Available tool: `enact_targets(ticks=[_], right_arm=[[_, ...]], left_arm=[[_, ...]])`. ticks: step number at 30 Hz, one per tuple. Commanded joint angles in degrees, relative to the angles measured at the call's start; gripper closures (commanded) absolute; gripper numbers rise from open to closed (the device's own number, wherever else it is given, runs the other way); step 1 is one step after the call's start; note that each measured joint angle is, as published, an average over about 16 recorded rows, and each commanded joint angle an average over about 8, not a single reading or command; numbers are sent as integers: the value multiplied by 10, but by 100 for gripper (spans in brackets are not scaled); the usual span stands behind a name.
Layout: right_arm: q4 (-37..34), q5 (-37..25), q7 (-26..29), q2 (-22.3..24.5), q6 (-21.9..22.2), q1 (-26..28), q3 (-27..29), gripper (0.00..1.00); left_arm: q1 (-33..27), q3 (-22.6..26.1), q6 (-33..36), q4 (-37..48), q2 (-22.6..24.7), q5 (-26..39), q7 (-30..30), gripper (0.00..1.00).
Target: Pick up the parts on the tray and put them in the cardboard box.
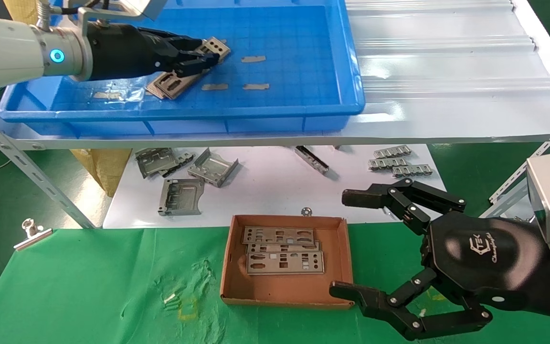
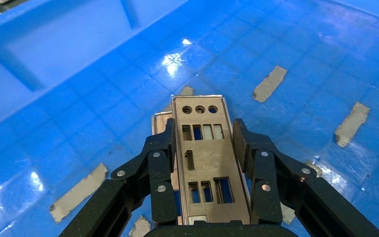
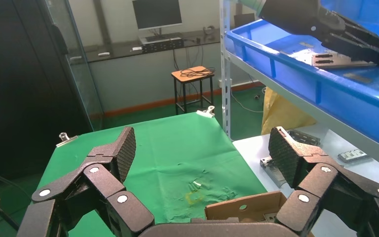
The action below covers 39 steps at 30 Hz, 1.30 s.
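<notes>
Around the cardboard box it's pretty cluttered: grey bent brackets and ribbed strips sit on the white board behind it, and a binder clip lies off to its left on the green cloth. 3 plates already lie inside the box. Up past the box, in the blue tray, the left gripper has its fingers closed on the edges of 1 plate, above another one. The right gripper hangs wide open just right of the box, holding nothing.
</notes>
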Motion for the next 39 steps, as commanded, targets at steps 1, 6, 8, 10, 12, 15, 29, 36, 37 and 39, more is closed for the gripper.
enact_targets(ticks=[1, 6, 8, 10, 12, 15, 29, 36, 37, 39], right_arm=[[0, 0, 0, 0, 0, 0, 0, 0], [0, 0, 0, 0, 0, 0, 0, 0], [0, 0, 0, 0, 0, 0, 0, 0], [0, 0, 0, 0, 0, 0, 0, 0], [0, 0, 0, 0, 0, 0, 0, 0], [0, 0, 0, 0, 0, 0, 0, 0], [0, 0, 0, 0, 0, 0, 0, 0], [0, 0, 0, 0, 0, 0, 0, 0], [0, 0, 0, 0, 0, 0, 0, 0], [0, 0, 0, 0, 0, 0, 0, 0]], left_arm=[[-2, -2, -7, -1, -2, -2, 2, 100], [-6, -10, -1, -4, -6, -15, 4, 100], [-7, -13, 6, -5, -8, -19, 4, 100], [-8, -16, 13, -5, -10, -23, 5, 100], [-10, -19, 21, -6, -13, -27, 7, 100], [-13, -24, 38, -8, -18, -34, 9, 100], [-19, -40, 224, -24, -61, -61, 34, 100], [-7, -41, 340, -43, -78, -69, 53, 100], [-2, -40, 350, -50, -80, -70, 56, 100], [10, -35, 361, -68, -82, -72, 61, 100]])
